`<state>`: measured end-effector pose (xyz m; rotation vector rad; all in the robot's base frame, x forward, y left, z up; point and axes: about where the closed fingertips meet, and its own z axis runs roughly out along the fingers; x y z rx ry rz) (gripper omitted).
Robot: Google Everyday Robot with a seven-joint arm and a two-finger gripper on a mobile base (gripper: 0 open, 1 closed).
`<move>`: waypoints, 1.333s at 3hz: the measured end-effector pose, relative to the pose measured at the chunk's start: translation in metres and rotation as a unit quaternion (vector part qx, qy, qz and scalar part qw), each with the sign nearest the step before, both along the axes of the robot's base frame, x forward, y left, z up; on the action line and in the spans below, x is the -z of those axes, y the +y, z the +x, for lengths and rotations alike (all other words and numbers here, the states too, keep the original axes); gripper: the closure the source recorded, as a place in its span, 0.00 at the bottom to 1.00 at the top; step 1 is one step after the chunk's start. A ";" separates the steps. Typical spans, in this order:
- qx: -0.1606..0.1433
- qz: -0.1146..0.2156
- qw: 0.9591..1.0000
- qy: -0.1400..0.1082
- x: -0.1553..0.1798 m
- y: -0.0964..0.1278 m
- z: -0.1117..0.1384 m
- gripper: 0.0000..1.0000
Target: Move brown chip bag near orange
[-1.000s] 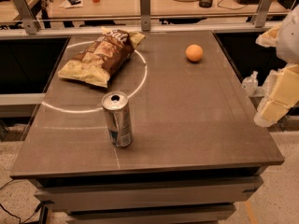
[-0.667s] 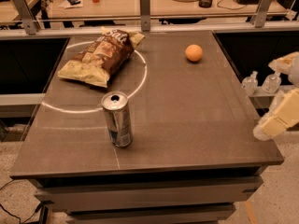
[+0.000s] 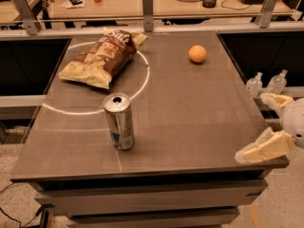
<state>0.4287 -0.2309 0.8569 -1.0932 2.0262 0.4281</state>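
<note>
The dark counter (image 3: 190, 113) carries three things. The brown chip bag (image 3: 102, 58) lies flat at the far left part, across a white circle line (image 3: 142, 82) drawn on the surface. The gripper (image 3: 254, 127) is at the near right corner of the counter, with its two pale fingers spread apart and nothing between them. A silver drink can (image 3: 119, 121) stands upright near the front. The orange (image 3: 197, 53) rests at the far right, well apart from the bag.
</note>
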 end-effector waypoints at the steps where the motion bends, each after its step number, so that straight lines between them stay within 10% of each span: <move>1: 0.026 0.093 0.993 -0.065 -0.010 0.011 -0.004 0.00; 2: 0.110 0.170 0.975 -0.088 -0.033 -0.009 -0.020 0.00; 3: 0.214 0.240 0.944 -0.075 -0.058 -0.030 -0.034 0.00; 4: 0.230 0.265 0.934 -0.071 -0.070 -0.037 -0.033 0.00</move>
